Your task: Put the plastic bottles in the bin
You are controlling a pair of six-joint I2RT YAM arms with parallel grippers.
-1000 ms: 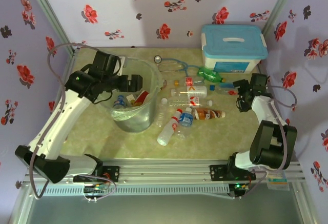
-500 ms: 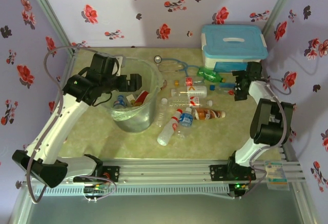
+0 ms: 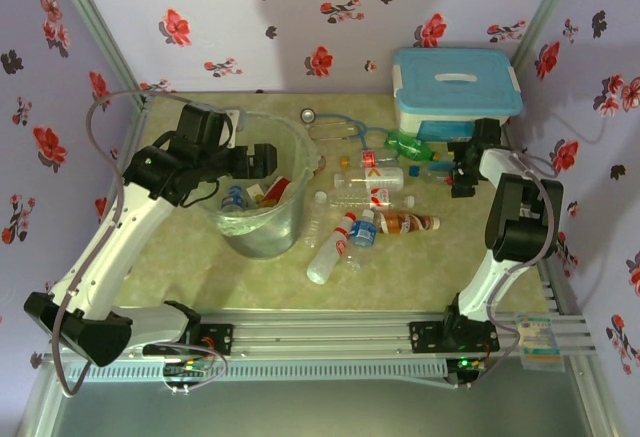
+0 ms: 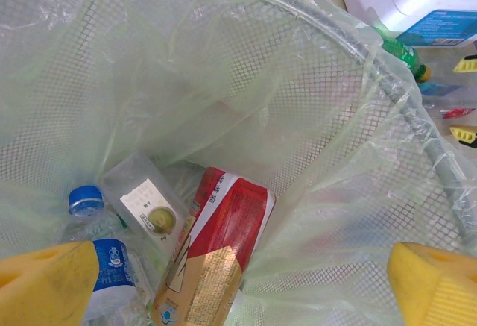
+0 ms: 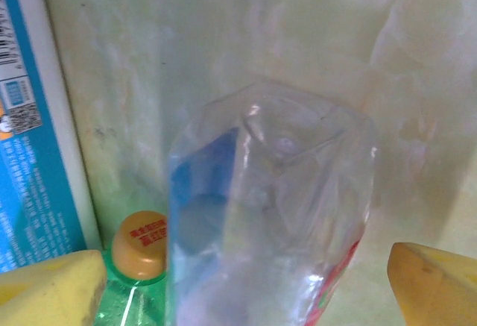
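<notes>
Small clear plastic bottles (image 3: 363,229) lie loose on the pale green table (image 3: 430,267) beside the round translucent grey bin (image 3: 262,240). Over its mouth the left gripper (image 3: 262,160) hangs wide open, empty. Farther back, the right gripper (image 3: 462,179), also open, straddles a crumpled clear bottle (image 5: 268,214), seemingly to grasp it.

top view: fixed high above the near edge, looking down and forward over the whole table (image 3: 400,277). left wrist view: close, aimed steeply down into the bin (image 4: 223,65), which the top view shows left of centre. right wrist view: very close, aimed down at a clear bottle (image 5: 283,192) and a green bottle (image 5: 138,248) beside the white box (image 5: 37,117), a spot the top view shows at far right.
</notes>
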